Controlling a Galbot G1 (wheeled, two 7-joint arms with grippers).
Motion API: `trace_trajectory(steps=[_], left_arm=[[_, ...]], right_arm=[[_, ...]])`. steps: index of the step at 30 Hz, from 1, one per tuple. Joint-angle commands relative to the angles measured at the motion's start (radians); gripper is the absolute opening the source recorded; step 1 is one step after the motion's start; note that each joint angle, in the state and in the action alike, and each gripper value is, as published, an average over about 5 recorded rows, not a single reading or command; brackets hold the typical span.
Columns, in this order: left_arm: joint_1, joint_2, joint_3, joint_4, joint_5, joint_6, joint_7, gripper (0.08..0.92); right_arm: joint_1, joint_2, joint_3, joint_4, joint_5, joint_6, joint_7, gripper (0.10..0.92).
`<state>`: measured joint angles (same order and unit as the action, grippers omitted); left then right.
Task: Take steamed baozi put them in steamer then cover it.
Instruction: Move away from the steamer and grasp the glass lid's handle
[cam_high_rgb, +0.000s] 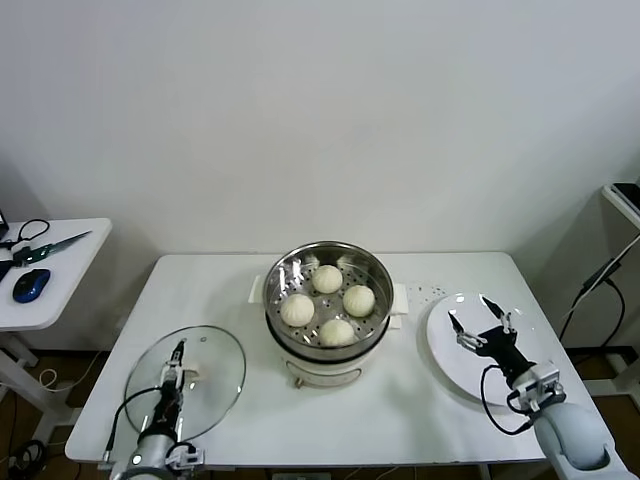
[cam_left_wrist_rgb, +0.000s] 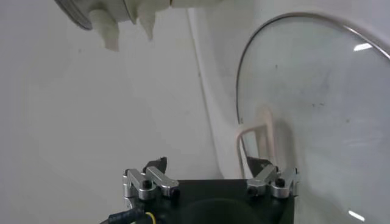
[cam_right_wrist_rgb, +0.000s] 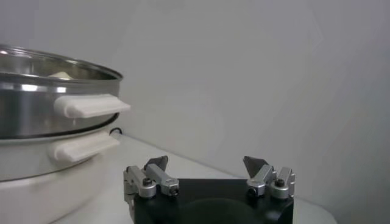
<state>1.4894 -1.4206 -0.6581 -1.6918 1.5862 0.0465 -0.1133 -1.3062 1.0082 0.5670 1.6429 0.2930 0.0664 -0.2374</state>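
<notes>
The steamer (cam_high_rgb: 328, 300) stands mid-table, a shiny steel pot on a white base, with several cream-white baozi (cam_high_rgb: 337, 331) on its perforated tray. It also shows in the right wrist view as the steamer (cam_right_wrist_rgb: 36, 103), one baozi (cam_right_wrist_rgb: 61, 75) peeking over its rim. The cover (cam_high_rgb: 215, 375), a glass lid with a white handle, lies flat on the table at the front left. My left gripper (cam_high_rgb: 175, 362) hovers open just above it, and in its own view the left gripper (cam_left_wrist_rgb: 207, 163) sits beside the handle (cam_left_wrist_rgb: 259, 137) of the cover (cam_left_wrist_rgb: 317, 103). My right gripper (cam_high_rgb: 480, 318) (cam_right_wrist_rgb: 207, 162) is open and empty.
A flat white plate (cam_high_rgb: 450, 360) lies under my right gripper at the table's right. A small side table (cam_high_rgb: 60, 290) to the left holds a blue mouse (cam_high_rgb: 30, 285) and scissors (cam_high_rgb: 50, 243). Cables hang beyond the right edge.
</notes>
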Motion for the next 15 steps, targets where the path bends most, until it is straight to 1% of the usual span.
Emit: trace_trajectory(steps=[1, 9, 12, 15], left_arm=[[-0.079, 0.02, 0.013, 0.109, -0.04, 0.016, -0.044, 0.823], [-0.093, 0.025, 0.019, 0.123, -0.089, 0.007, -0.078, 0.818], [-0.09, 0.027, 0.019, 0.123, -0.099, 0.0, -0.078, 0.762], [-0.088, 0.027, 0.017, 0.128, -0.102, -0.005, -0.076, 0.671]], right_arm=[[-0.012, 0.016, 0.009, -0.004, -0.027, 0.006, -0.002, 0.823], [-0.015, 0.029, 0.005, -0.014, -0.052, 0.018, -0.01, 0.823], [-0.017, 0.033, 0.004, -0.017, -0.059, 0.022, -0.015, 0.823], [-0.017, 0.039, 0.003, -0.023, -0.07, 0.028, -0.019, 0.823]])
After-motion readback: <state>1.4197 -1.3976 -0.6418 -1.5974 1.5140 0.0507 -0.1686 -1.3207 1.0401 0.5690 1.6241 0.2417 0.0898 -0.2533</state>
